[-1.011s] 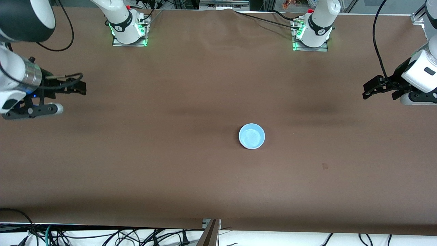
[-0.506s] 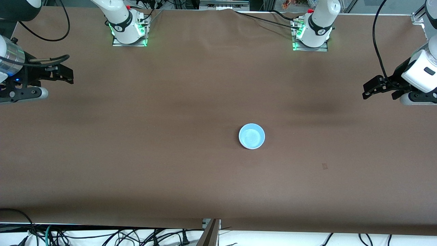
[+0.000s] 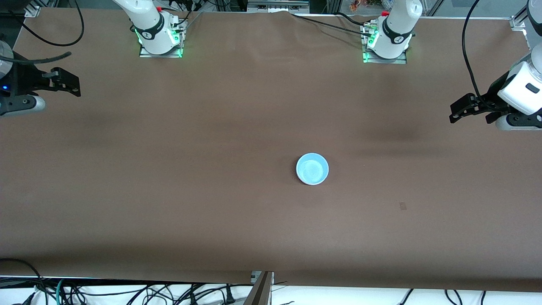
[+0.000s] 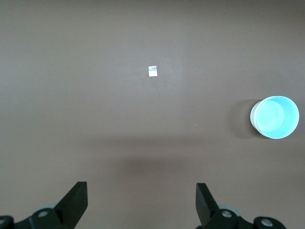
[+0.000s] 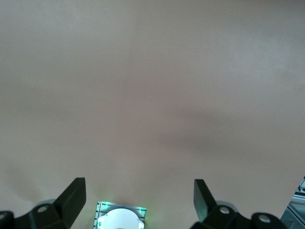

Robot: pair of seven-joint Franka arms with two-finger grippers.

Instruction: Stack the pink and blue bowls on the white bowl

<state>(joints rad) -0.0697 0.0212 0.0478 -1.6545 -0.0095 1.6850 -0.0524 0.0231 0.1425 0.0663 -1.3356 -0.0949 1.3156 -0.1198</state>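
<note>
Only one bowl outline is visible on the table [image 3: 169,203]: the blue bowl [image 3: 312,169], upright near the middle of the surface, somewhat toward the left arm's end. In the left wrist view the blue bowl [image 4: 275,117] shows a pale band of rim or wall below its edge, which suggests it sits nested on other bowls. The pink bowl and the white bowl cannot be made out separately in any view; whether they lie beneath the blue one cannot be confirmed from above. Judged from this layout, the stack appears complete, with the blue bowl as the top element and nothing left loose on the surface. The left gripper [image 3: 459,109] hangs over the table edge at the left arm's end, well apart from the bowl; in its own wrist view the left gripper [image 4: 140,202] has its fingers spread wide with nothing between them. The right gripper [image 3: 63,80] hangs over the table edge at the right arm's end, likewise well apart from the bowl; the right wrist view shows the right gripper [image 5: 139,199] with fingers spread and empty, above bare tabletop with the right arm's base plate [image 5: 120,217] below. Both arms are clear of the bowl, the left still and the right still moving up and away. A small paper tag [image 4: 153,70] lies on the table, apart from the bowl. No remaining step is evident.
</note>
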